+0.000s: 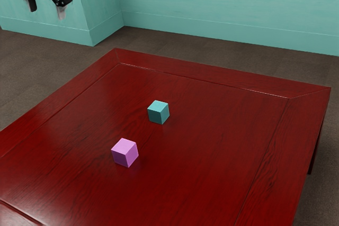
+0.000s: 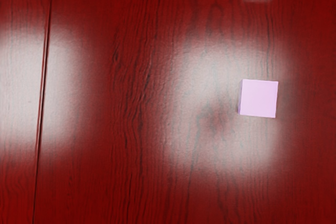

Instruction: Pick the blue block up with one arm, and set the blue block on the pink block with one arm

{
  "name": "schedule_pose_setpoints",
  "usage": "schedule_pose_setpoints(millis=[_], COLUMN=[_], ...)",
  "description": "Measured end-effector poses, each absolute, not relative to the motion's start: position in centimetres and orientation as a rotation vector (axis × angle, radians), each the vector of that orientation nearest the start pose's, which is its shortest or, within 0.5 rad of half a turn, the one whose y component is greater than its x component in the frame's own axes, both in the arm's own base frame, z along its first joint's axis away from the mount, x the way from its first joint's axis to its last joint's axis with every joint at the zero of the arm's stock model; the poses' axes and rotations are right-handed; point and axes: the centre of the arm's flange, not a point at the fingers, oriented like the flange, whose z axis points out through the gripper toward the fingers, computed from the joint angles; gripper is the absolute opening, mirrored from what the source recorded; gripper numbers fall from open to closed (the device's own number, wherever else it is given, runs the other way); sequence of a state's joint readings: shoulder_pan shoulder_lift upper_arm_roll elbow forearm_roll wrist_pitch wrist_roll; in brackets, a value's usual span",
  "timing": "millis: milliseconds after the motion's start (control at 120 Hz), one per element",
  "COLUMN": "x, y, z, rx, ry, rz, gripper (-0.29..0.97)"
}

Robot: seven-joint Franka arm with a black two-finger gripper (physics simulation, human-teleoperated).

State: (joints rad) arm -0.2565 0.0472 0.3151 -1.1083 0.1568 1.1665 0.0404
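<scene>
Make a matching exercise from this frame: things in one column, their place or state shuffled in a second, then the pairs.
1 blue block
2 pink block
3 gripper
4 table

A open, in the air at the exterior view's upper left
B dark red wood, under both blocks
C on the table, nearer the camera
D on the table, farther from the camera

Pairs: 1-D, 2-C, 3-A, 4-B

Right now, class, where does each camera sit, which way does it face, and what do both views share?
Exterior view: beside the arm, raised, looking down across the table at the blue block and pink block; open fingers hang upper left.
Wrist view: on the hand, facing straight down at the table.
Shared: both blocks and the table.
</scene>
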Motion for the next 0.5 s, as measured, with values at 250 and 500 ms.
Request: schedule_pose_setpoints(millis=[250, 500], x=[51.2, 57.5], y=[1.8, 6.7], z=[74.9, 62.5], rx=[-2.983, -2.883], ry=[-0.046, -0.138], rz=[0.067, 0.265], gripper=[0.68, 0.68])
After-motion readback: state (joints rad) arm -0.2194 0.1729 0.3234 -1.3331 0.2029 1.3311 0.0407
